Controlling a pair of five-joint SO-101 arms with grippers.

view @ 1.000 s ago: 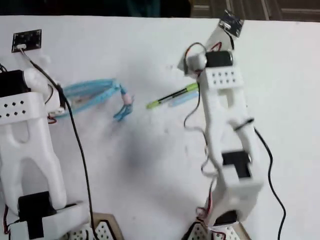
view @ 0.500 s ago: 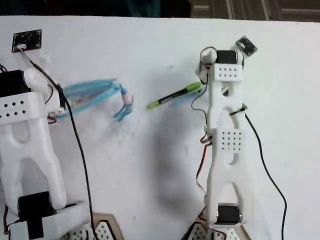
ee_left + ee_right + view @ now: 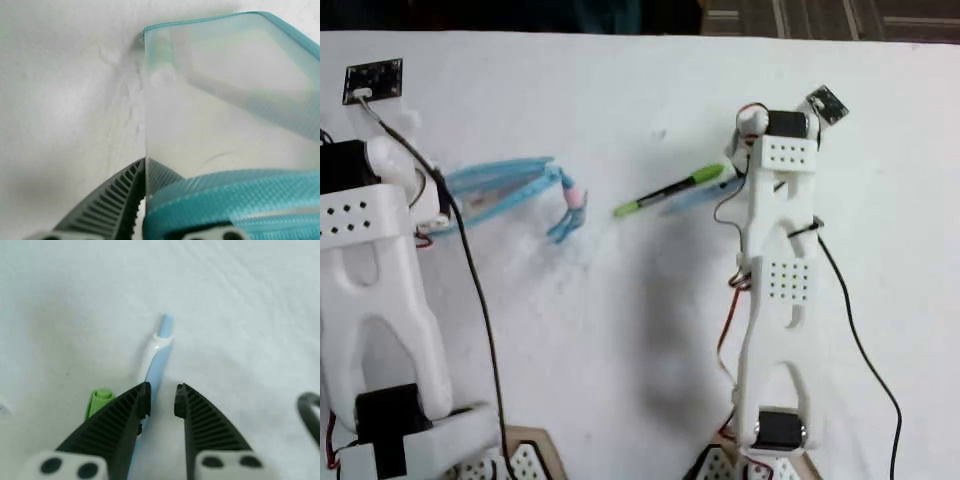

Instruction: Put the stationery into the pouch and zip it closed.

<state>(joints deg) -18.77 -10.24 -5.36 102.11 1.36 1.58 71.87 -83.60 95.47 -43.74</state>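
Left gripper [image 3: 144, 172] pinches the clear, teal-zippered plastic pouch [image 3: 220, 95]. Right of the pouch, the right gripper [image 3: 161, 392], narrowly spread, sits over a pale-blue pen [image 3: 156, 347].

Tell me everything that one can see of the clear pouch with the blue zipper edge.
The clear plastic pouch with teal woven zipper bands lies on the white table, close beside the left arm. Its teal bands spread apart, so its mouth looks open. A small pink piece, perhaps the zipper pull, sits at the end nearer the table's middle. The left gripper is shut on one edge of its clear wall.
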